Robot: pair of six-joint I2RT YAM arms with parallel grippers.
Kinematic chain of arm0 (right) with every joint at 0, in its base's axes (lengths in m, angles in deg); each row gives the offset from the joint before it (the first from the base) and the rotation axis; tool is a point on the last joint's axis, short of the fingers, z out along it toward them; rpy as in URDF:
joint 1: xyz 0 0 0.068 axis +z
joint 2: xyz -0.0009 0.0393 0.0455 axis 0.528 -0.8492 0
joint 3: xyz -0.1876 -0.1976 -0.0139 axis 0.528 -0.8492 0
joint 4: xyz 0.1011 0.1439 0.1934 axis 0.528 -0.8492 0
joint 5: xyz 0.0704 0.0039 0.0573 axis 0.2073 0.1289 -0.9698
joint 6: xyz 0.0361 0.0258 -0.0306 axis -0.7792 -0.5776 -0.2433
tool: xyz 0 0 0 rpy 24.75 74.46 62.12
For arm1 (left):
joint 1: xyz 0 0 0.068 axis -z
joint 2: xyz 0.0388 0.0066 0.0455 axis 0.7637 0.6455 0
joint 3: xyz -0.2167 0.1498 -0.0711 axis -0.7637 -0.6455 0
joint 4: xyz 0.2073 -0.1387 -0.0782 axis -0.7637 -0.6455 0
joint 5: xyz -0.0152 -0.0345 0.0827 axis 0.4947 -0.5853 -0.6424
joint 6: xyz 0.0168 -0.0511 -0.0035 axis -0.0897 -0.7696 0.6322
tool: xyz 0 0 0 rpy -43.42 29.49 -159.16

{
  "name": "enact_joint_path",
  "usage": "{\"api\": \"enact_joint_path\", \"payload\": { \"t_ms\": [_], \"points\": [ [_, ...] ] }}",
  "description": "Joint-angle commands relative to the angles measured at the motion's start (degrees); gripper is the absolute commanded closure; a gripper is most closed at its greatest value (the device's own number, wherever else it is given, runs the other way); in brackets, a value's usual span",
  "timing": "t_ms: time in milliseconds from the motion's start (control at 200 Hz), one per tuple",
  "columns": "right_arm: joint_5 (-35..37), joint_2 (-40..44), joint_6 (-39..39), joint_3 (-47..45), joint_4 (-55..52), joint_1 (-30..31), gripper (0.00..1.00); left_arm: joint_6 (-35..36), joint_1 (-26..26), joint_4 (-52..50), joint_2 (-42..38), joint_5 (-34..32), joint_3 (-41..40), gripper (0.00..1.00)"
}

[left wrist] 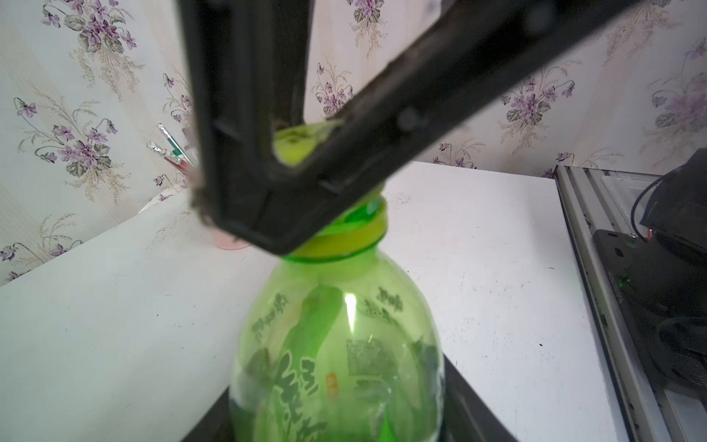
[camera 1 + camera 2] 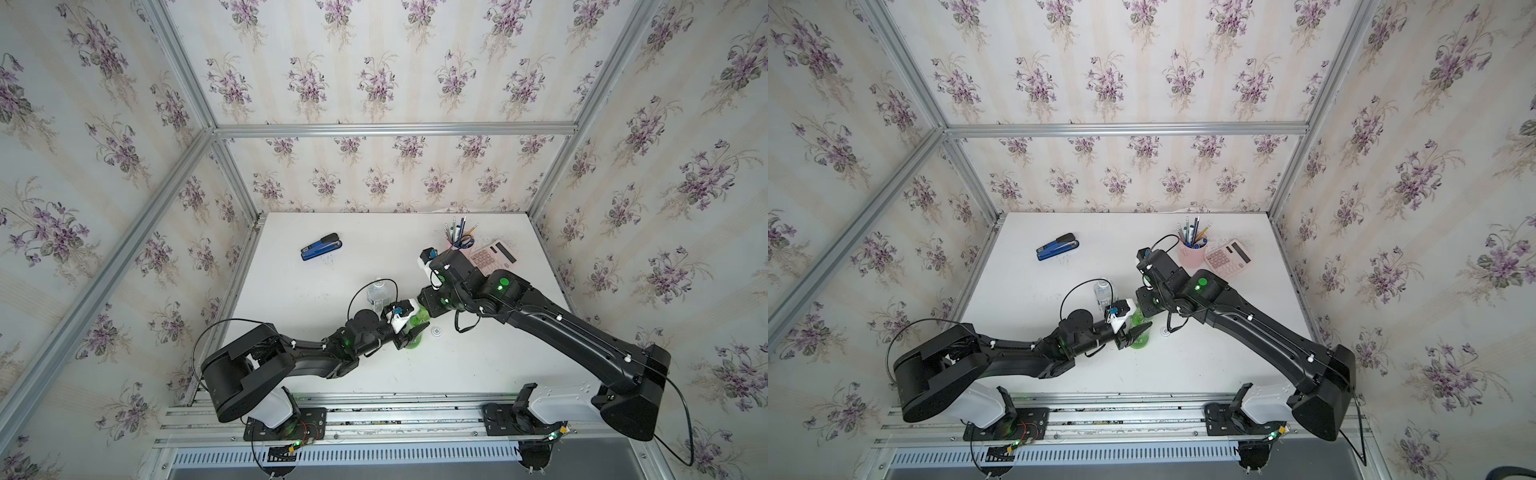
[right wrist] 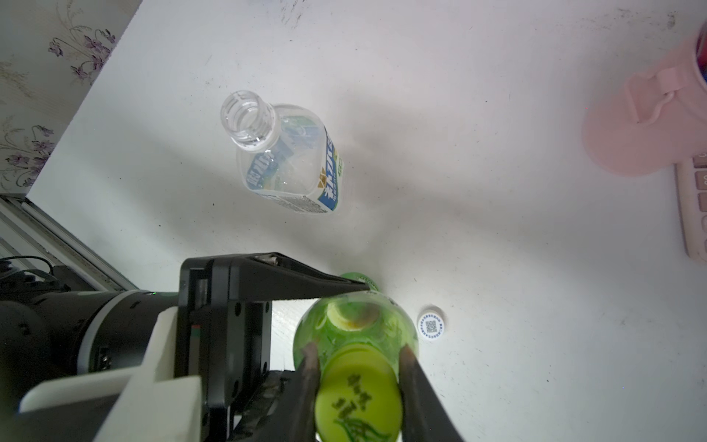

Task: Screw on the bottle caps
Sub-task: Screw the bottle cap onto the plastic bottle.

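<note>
There are two bottles, one green bottle (image 3: 394, 329) and one clear bottle (image 3: 290, 160), and two caps, one yellow-green cap (image 3: 357, 398) and one white cap (image 3: 431, 326). There is also one stapler (image 2: 321, 246), one pink cup (image 2: 1192, 254) and one calculator (image 2: 1228, 257).

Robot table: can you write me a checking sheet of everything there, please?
Surface: white table, scuffed with small dark marks.
Job's things: green bottle upright with yellow-green cap on its neck; clear bottle upright, uncapped; white cap lying on the table beside the green bottle.
Clutter: blue stapler, pink pen cup with pencils, calculator.
Grippers: left gripper clamps the green bottle's body; right gripper pinches the yellow-green cap.
Cables: black cable loop arches by the left wrist; snagging nothing seen.
Surroundings: flowered wallpaper, aluminium frame.
</note>
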Motion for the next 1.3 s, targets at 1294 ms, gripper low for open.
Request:
{"api": "enact_joint_path", "payload": {
  "t_ms": [1294],
  "points": [
    [-48.3, 10.5, 29.3, -11.9, 20.0, -16.5, 0.57, -9.9, -12.5, 7.0, -4.9, 26.8, -3.0, 0.39]
  ]
}}
